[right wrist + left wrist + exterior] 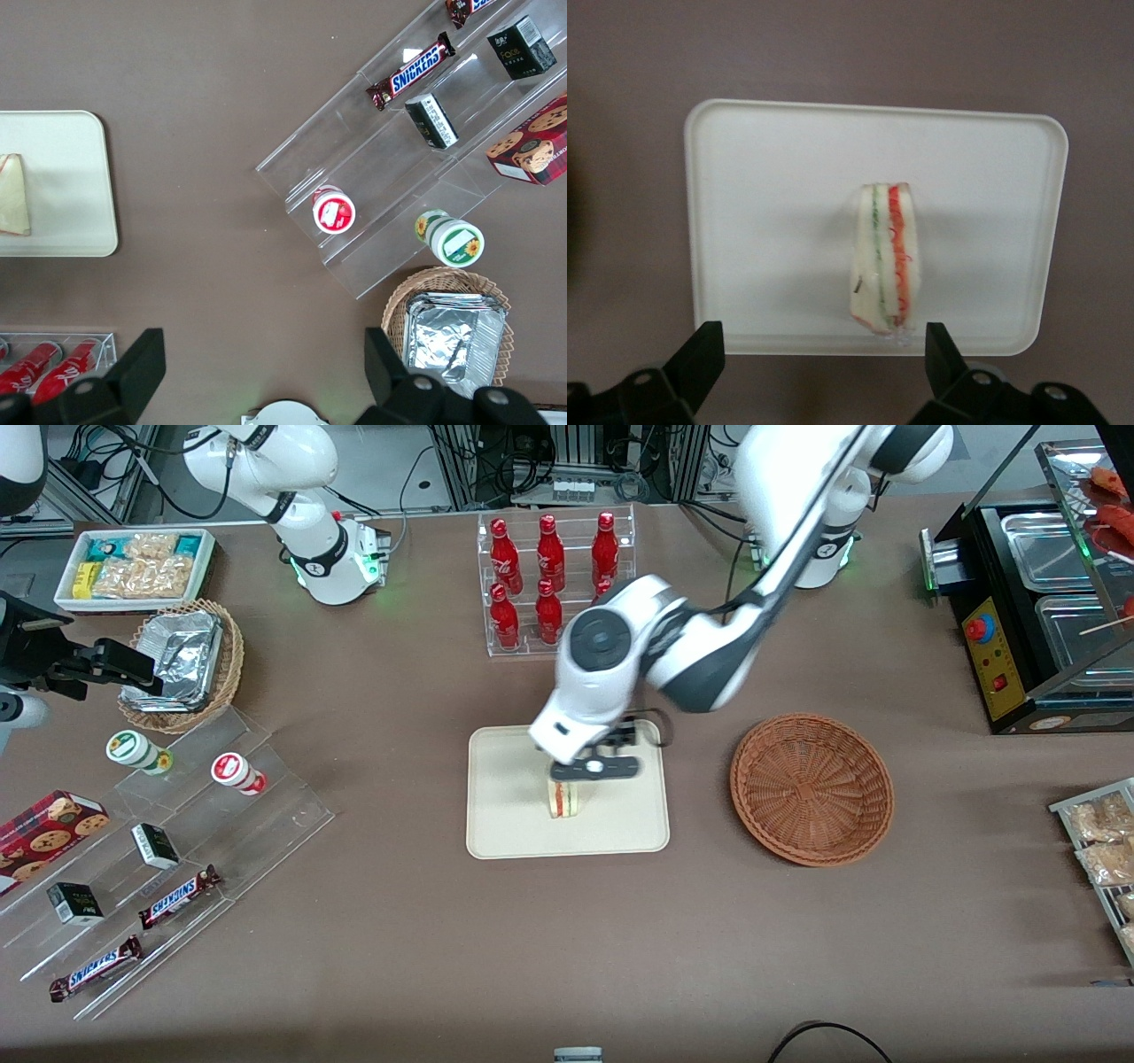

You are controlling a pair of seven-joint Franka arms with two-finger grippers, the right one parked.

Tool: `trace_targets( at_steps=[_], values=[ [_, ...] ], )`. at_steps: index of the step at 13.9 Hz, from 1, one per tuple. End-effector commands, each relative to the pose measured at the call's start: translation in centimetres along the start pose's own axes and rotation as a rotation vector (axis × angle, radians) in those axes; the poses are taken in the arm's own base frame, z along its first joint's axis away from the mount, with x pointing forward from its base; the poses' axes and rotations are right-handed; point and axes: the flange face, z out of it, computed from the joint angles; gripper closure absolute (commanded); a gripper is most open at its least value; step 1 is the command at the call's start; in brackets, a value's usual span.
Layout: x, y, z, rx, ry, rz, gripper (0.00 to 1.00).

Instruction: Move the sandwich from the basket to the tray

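Standing on its edge near the middle of the tray, the sandwich is seen as a pale wedge of soft white bread with green and red-orange layers striped along its cut face. The tray is a flat, smooth, cream-coloured rectangle with rounded corners and a low raised rim; in the front view it lies at the centre of the frame. The gripper is moving well above the sandwich, and in the front view the top of the wedge is covered by its dark fingers. In the left wrist view the gripper is shown released, its two black fingers spread wide on either side of the sandwich and touching nothing; only the finger ends are seen, the rest being cut off at the frame edge. The basket, round, shallow and woven of reddish-brown wicker, is seen at centre right of the front view, beside the tray and apart from it, with nothing lying in it. In the right wrist view only one end of the tray and a corner of the sandwich are caught at the frame's left edge
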Motion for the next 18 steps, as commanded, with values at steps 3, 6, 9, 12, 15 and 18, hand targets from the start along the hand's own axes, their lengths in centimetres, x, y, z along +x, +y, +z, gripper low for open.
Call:
trace_targets(
  at_steps=[3, 6, 9, 12, 15, 18],
  values=[
    [6.1, -15.2, -11.7, 0.036, 0.032, -0.147, 0.00],
    [7.2, -23.1, -16.8, 0.062, 0.030, -0.113, 0.00],
    [6.1, -30.2, -19.7, 0.091, 0.003, 0.005, 0.00],
    [4.3, -34.3, -20.9, 0.107, 0.001, 0.076, 0.00],
    [2.6, -36.6, -21.7, 0.120, 0.003, 0.157, 0.00],
    [2.7, -37.1, -23.5, 0.109, 0.033, 0.153, 0.00]
  ],
)
